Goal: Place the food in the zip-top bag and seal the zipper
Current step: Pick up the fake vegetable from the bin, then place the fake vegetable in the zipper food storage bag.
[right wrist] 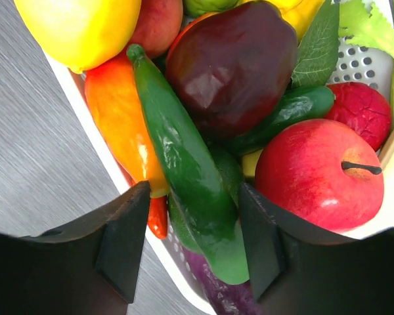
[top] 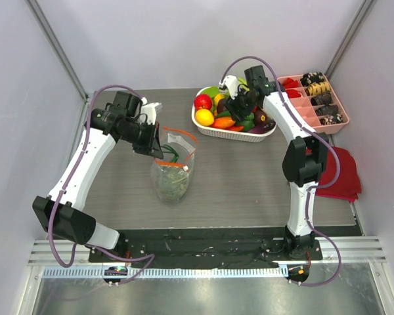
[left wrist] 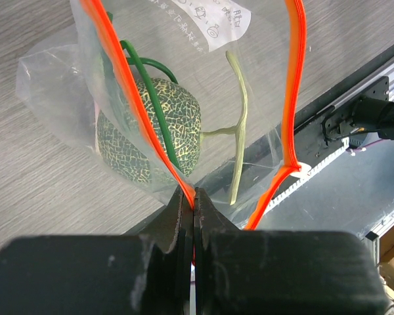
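My left gripper (left wrist: 193, 200) is pressed tight on the zipper (left wrist: 121, 79). The orange-red strip runs up out of my closed pads toward 11 o'clock in my left wrist view. The strip's other run comes down from 1 o'clock, passes a small white clip and carries on down toward my gripper. The mouth of the zip-top bag (left wrist: 65, 79) therefore gapes between the two runs.

Through the plastic, at 11 o'clock from my pads, I see a netted grey-green round head (left wrist: 154, 128) with a pale green T-shaped stalk. A separate dark green loop curves across it. The white printed patch (left wrist: 207, 20) at 12 o'clock carries small lines of print and round symbols, too fine for me to read.

From above, the bag stands on the grey table (top: 249, 177) at 8 o'clock from its middle. The white basket (top: 213, 133) is well apart at 1 o'clock.

My right gripper (right wrist: 194, 239) hangs open over that basket, fingers spread on either side of a long glossy green vegetable (right wrist: 177, 157). I cannot tell whether either pad touches it. An orange pepper (right wrist: 118, 111) lies against it at 9 o'clock, a dark maroon piece (right wrist: 233, 65) at 1 o'clock and a red apple (right wrist: 312, 174) at 3 o'clock.

The pink divided tray (top: 318, 98) sits at 2 o'clock and the dark red cloth (top: 338, 174) at 3 o'clock.
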Available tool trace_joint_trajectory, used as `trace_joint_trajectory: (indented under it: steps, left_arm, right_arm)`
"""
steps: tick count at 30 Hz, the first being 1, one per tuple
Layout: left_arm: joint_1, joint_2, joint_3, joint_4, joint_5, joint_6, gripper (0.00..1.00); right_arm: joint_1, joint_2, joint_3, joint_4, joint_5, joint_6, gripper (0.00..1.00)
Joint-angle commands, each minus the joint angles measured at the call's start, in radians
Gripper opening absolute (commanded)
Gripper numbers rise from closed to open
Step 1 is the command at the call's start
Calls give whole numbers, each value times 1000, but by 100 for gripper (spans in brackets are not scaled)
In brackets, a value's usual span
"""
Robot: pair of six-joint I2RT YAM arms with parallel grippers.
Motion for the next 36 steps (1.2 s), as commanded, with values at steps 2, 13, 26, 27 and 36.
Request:
trace_joint_trajectory:
  steps: [2,13,26,27,36]
  left_arm:
    - [2,-36,-3,23,-3,10,0]
    - [4,-34,-3,21,-5,16,0]
    - [2,-42,-10,51,-10,10,0]
    - [4,-39,-8,54,-14,13,0]
    - [-1,-45,-37,77,9,13,0]
  right_arm:
    - [7,-25,18,25,3,-56,52]
    - [4,-134,-1,-28,6,-125,10]
    - [81,-330,117,-184,-144,284,1]
    - [104,-336,116,-205,-146,309,1]
    - [345,-300,188,-460,-169,489,1]
